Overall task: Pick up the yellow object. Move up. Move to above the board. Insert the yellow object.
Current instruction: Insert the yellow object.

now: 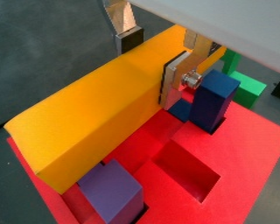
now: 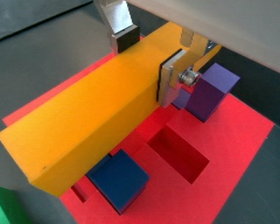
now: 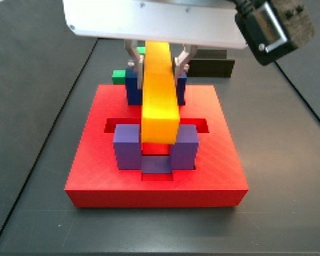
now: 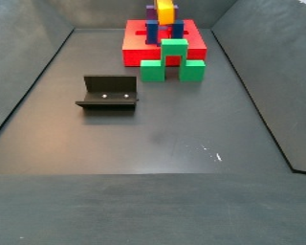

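My gripper (image 1: 152, 59) is shut on the yellow object (image 1: 90, 109), a long yellow-orange bar, with one silver finger (image 1: 175, 80) on each long side. Both wrist views show this; in another wrist view the gripper (image 2: 150, 59) holds the bar (image 2: 90, 118) just above the red board (image 2: 241, 149). In a side view the bar (image 3: 159, 95) lies lengthwise over the board (image 3: 156, 180), running from between the blue blocks (image 3: 131, 88) to between the purple blocks (image 3: 128, 148). I cannot tell whether it touches the board. An open recessed slot (image 1: 189, 168) shows beside the bar.
A green block (image 4: 175, 57) stands on the floor near the board (image 4: 133, 40). The fixture (image 4: 108, 93) stands apart on the floor. It lies behind the board. Dark walls enclose the floor.
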You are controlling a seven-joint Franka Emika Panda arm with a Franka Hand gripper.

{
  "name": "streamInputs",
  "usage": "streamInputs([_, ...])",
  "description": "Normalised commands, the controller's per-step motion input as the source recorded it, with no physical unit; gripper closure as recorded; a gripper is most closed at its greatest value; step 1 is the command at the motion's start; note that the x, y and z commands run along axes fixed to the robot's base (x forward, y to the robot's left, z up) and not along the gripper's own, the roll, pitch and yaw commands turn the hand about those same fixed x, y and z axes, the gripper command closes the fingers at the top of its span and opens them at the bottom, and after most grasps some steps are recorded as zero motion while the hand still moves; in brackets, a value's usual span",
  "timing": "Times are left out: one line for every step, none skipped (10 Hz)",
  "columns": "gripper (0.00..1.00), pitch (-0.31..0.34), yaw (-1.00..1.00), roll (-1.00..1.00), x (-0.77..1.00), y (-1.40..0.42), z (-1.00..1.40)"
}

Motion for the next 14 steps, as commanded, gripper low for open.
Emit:
streamInputs([1.0,0.0,0.0,0.09,0.0,0.0,-0.23])
streamInputs([1.0,0.0,0.0,0.04,0.05,0.0,-0.19])
streamInputs([1.0,0.0,0.0,0.04,0.08,0.0,-0.19])
streamInputs([1.0,0.0,0.0,0.03,0.1,-0.02,-0.16])
streamInputs([1.0,0.0,0.0,0.04,0.09,-0.04,-0.15])
streamInputs([1.0,0.0,0.0,0.07,0.03,-0.08,-0.14])
streamInputs([1.0,0.0,0.0,0.09,0.03,-0.18,-0.13])
streamInputs([1.0,0.0,0.0,0.13,0.05,-0.27,-0.13])
streamInputs([1.0,0.0,0.0,0.15,0.02,-0.18,-0.21])
streamInputs([1.0,0.0,0.0,0.15,0.02,0.0,-0.28])
streamInputs([1.0,0.0,0.0,0.14,0.0,0.0,-0.31])
streamInputs([1.0,0.0,0.0,0.13,0.01,0.0,-0.29])
streamInputs([1.0,0.0,0.0,0.1,0.03,0.0,-0.27])
streamInputs([1.0,0.0,0.0,0.07,0.03,0.0,-0.26])
